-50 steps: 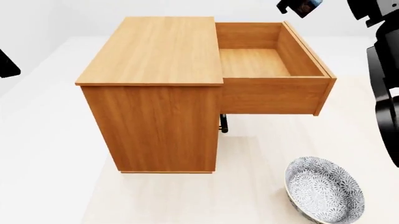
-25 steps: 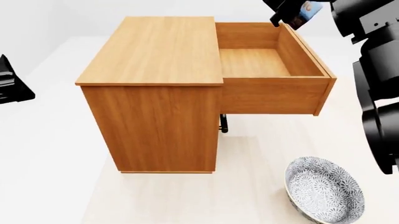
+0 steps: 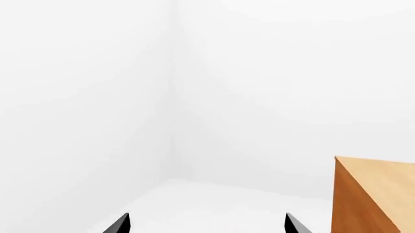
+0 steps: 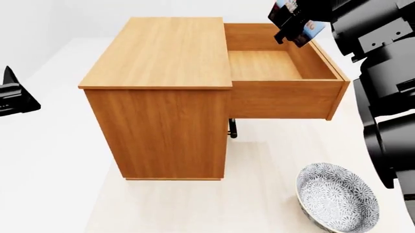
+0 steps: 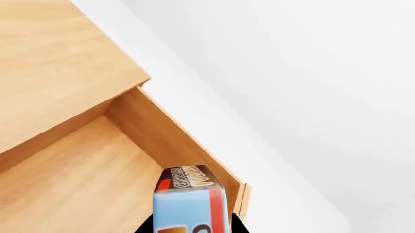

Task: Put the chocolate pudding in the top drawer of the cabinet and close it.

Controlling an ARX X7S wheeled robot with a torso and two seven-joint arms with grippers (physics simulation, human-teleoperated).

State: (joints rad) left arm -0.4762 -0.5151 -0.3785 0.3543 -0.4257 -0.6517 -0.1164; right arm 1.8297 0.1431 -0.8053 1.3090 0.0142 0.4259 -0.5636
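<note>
White walls and a pale floor [image 4: 58, 160] surround the scene. At the far left of the head view, the black left gripper [image 4: 14, 97] hangs well apart from everything; its wrist view shows two dark fingertips [image 3: 119, 224] spread wide with nothing between them. Next comes the boxy honey-brown wood-grain cabinet [image 4: 162, 97], and from its right side the light-brown wooden top drawer [image 4: 279, 68] stands pulled fully out, its bare floor showing. Above the drawer's far right corner, the black right gripper [image 4: 293, 24] holds the small flat chocolate pudding carton [image 4: 304, 28], clamped tight; in the right wrist view the carton [image 5: 191, 201] shows a light blue face, a red stripe and a brown top edge with lettering, hanging over the drawer's side wall. Lower right, a blue-and-white patterned round bowl [image 4: 337, 196] sits on the floor.
</note>
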